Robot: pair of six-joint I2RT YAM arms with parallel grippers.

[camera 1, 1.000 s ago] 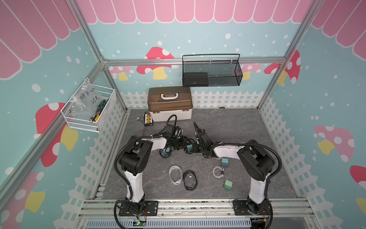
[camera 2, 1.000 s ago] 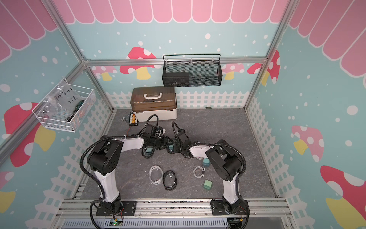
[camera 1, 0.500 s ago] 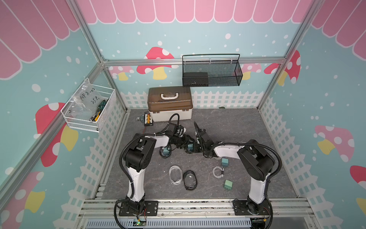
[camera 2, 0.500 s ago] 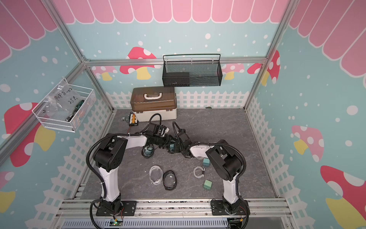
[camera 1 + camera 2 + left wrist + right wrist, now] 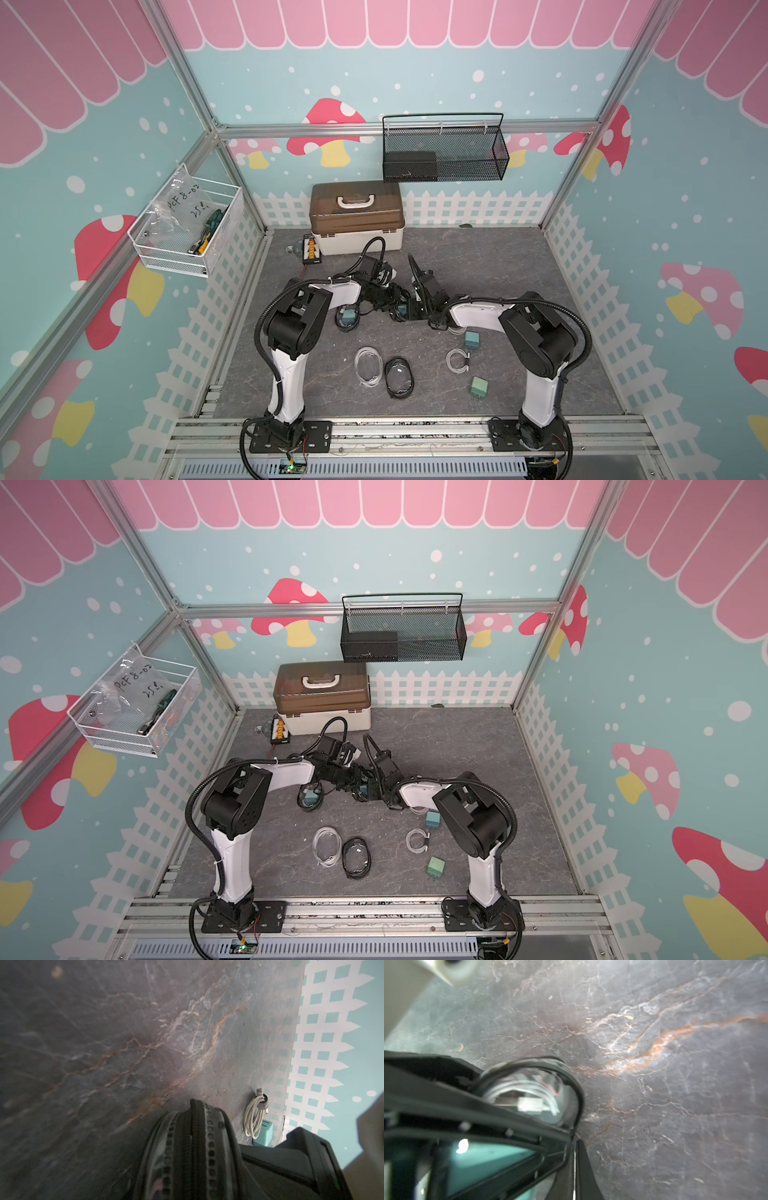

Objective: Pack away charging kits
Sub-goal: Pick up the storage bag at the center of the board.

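— Where is the kit that the arms are working on?

— Just in front of the brown-lidded white box (image 5: 356, 224), off its right-hand end. The black-rimmed pouch (image 5: 400, 311) sits between the two claws. The right wrist view shows a white cable (image 5: 529, 1093) coiled inside it, with something teal and blurred close by.

— And the claws?

— The right gripper (image 5: 407, 308) is pinched tight on that pouch's rim. The left gripper (image 5: 392, 299) is right against the pouch's zip edge, but its fingers are out of sight, so whether it stands wide or narrow cannot be told.

— The other kits?

— A second black-rimmed pouch (image 5: 348, 319), with a teal adapter in it, lies under the left arm, in front of the box's left half. Farther out from the box, a white-rimmed pouch (image 5: 368, 368) and a third black-rimmed pouch (image 5: 399, 377) lie side by side. Out past the box's right end, a loose coiled cable (image 5: 457, 360) lies just beside the nearer adapter (image 5: 472, 340). The farther adapter (image 5: 478, 386) lies beyond it.
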